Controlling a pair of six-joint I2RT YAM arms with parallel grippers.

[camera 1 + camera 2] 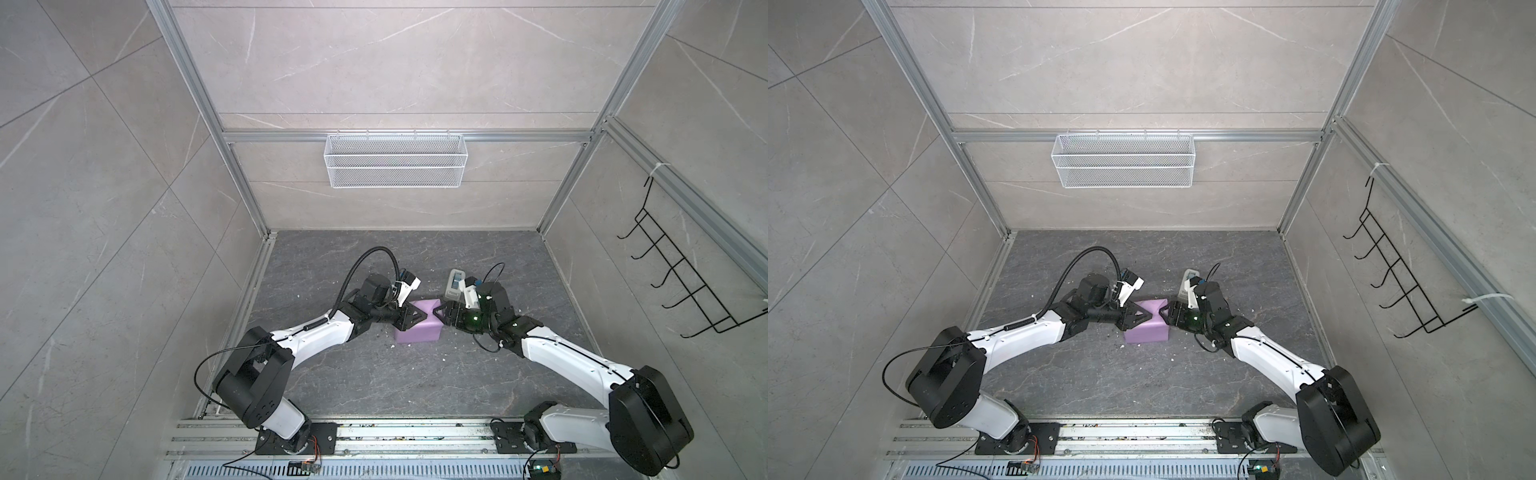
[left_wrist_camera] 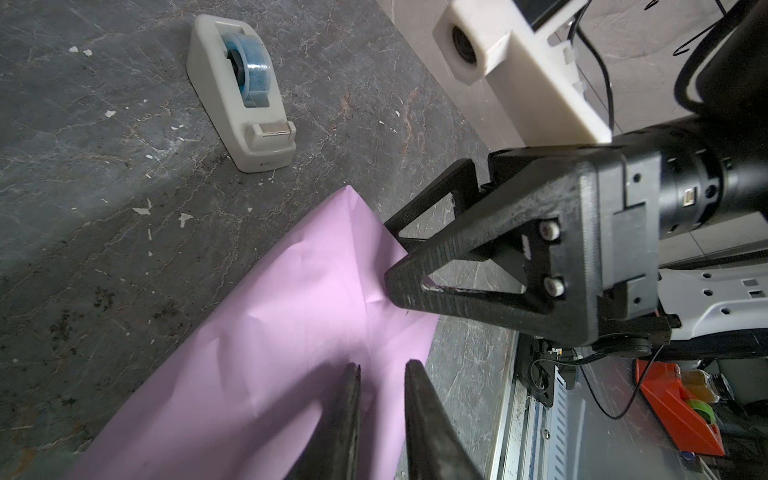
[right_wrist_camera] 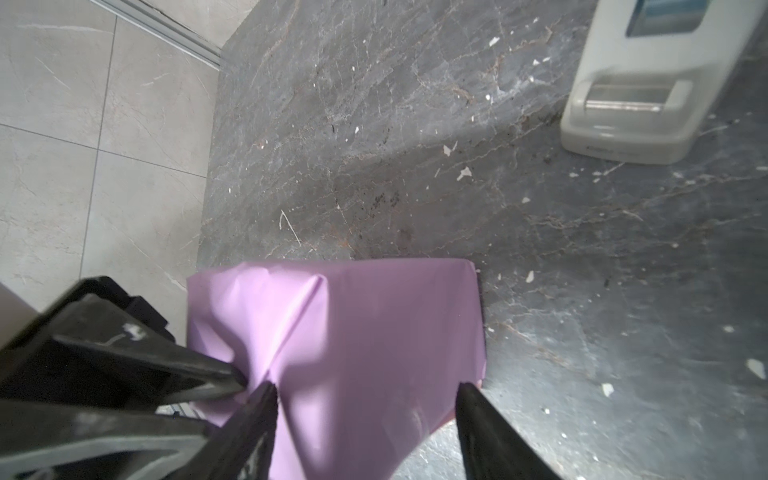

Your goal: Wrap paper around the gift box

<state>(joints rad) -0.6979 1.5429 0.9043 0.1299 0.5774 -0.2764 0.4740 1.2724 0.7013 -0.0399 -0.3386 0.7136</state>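
On the dark marbled table (image 1: 374, 374), at its middle, the single sheet of the paper (image 1: 417, 332) stood lilac face out, folded into a block around what was judged to be the gift box, itself wholly hidden. Two grippers met over its top from opposite sides, apparently to press the folded flaps down at the seam: the left gripper (image 2: 383, 366) had its fingers only narrowly parted and the right gripper (image 3: 365, 388) was spread wide, neither seen to pinch the sheet. One tape dispenser (image 2: 241, 91) stood just beyond, near the right gripper, presumably handy for sealing.
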